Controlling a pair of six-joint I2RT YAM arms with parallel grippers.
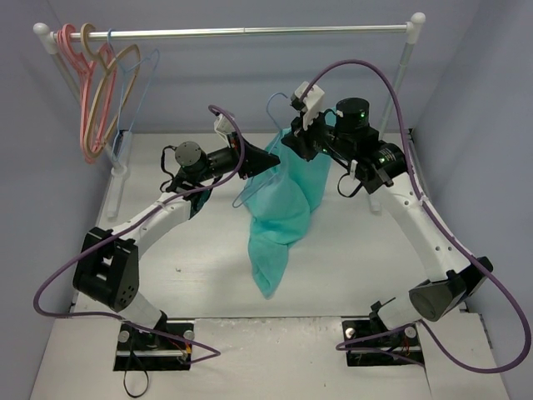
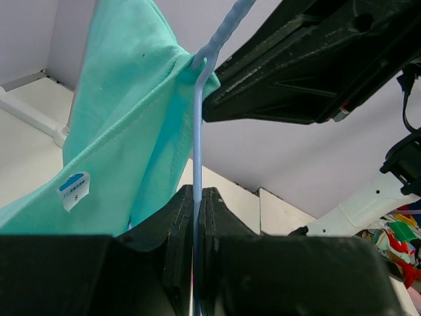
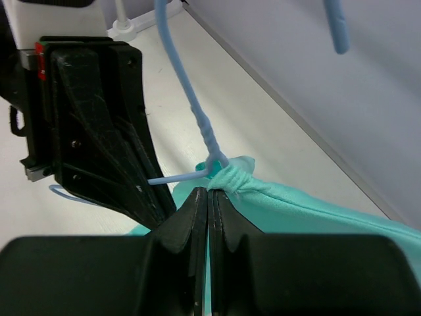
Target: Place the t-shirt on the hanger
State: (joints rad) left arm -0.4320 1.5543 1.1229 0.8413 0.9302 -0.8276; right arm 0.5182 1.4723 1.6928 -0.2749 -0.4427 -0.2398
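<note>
The teal t-shirt (image 1: pixel 287 208) hangs in mid-air between both grippers, its lower end trailing to the table. The light-blue wire hanger (image 1: pixel 273 107) is partly inside it, hook upward. My left gripper (image 1: pixel 268 162) is shut on the hanger's wire (image 2: pixel 197 131), with the t-shirt (image 2: pixel 125 125) draped to its left. My right gripper (image 1: pixel 297 137) is shut on the bunched fabric of the t-shirt's neck (image 3: pixel 231 179), right at the base of the hanger's twisted stem (image 3: pixel 191 99). The left gripper's black fingers (image 3: pixel 99 118) show close beside it.
A clothes rail (image 1: pixel 250 32) spans the back. At its left end hang a pink hanger (image 1: pixel 81 83), a tan hanger (image 1: pixel 104 87) and a second light-blue hanger (image 1: pixel 137 83). The rail's right post (image 1: pixel 406 71) stands behind the right arm. Grey walls enclose the table.
</note>
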